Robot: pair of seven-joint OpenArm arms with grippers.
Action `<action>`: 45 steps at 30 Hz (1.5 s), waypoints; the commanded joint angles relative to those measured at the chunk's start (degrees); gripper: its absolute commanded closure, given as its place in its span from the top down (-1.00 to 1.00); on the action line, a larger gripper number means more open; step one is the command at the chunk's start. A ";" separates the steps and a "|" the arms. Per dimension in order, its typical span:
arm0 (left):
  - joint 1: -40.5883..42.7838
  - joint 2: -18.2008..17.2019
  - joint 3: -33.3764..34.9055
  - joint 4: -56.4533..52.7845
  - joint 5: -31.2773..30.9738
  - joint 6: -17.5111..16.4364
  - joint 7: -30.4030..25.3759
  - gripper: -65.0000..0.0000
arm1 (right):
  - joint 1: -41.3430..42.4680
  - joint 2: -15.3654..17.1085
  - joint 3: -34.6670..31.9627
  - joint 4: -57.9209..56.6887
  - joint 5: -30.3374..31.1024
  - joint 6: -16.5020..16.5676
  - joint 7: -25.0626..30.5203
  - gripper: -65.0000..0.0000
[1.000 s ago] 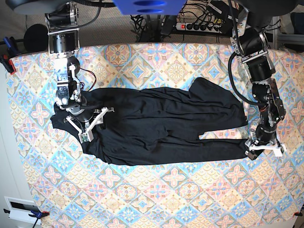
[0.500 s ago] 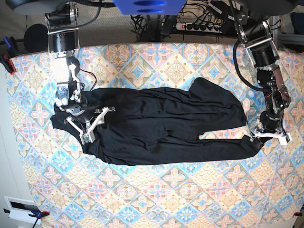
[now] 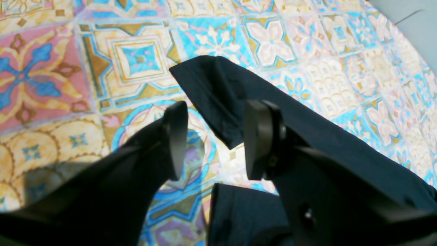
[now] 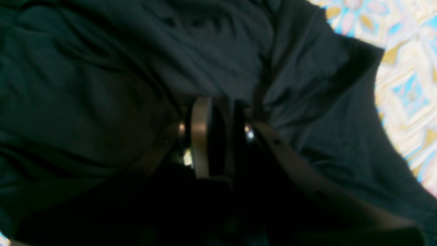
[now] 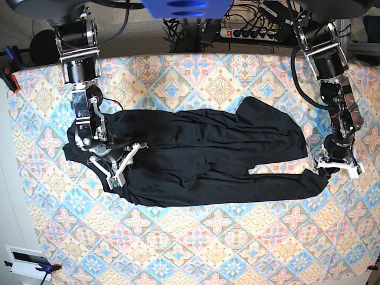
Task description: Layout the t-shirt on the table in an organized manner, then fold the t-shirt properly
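Plain black short-sleeved t-shirt of thin soft fabric (image 5: pixel 196 157): spread lengthwise across the middle of the wide flat table clothed in pastel blue, pink, peach and cream tile pattern (image 5: pixel 196 237), bunched and creased, not flat. One rounded lobe of cloth raised toward the far edge, right of centre in the base view. Narrow strip of patterned cloth visible through a gap in the fabric near the right end.

Left gripper (image 5: pixel 338 169) (right side of the base view): positioned at the extreme right tip of the garment, low over the table. In the left wrist view, left gripper (image 3: pixel 211 140) with fingers (image 3: pixel 261 136) apart, a clear gap between them; a folded black corner of the shirt (image 3: pixel 218 89) lying flat on the tiles just beyond the tips, not clamped. A second patch of black fabric below, between the finger bases.

Right gripper (image 5: pixel 116 163) (left side of the base view): held just above the left end of the garment, inside its outline. In the right wrist view, right gripper (image 4: pixel 218 136) with fingers (image 4: pixel 199 136) drawn close together, only a narrow dark slot between them; dark fabric all around and blurred, so a pinched fold cannot be confirmed. Patterned table visible only at the upper right corner of that view.
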 commanded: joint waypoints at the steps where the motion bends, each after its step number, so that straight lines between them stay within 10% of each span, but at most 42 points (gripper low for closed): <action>1: -0.74 -1.02 -0.13 1.09 -0.56 -0.53 -1.29 -0.23 | 1.81 0.55 0.20 0.41 0.20 0.28 1.14 -0.64; 26: 3.05 -1.02 -0.21 1.09 -0.56 -0.53 -1.29 -0.23 | 23.43 0.55 0.20 -41.35 -0.33 0.37 22.59 -0.65; 45: 8.94 2.23 4.45 11.11 -0.39 -0.53 -1.20 -0.23 | 27.39 0.64 0.29 -43.55 -0.33 0.10 25.84 -0.64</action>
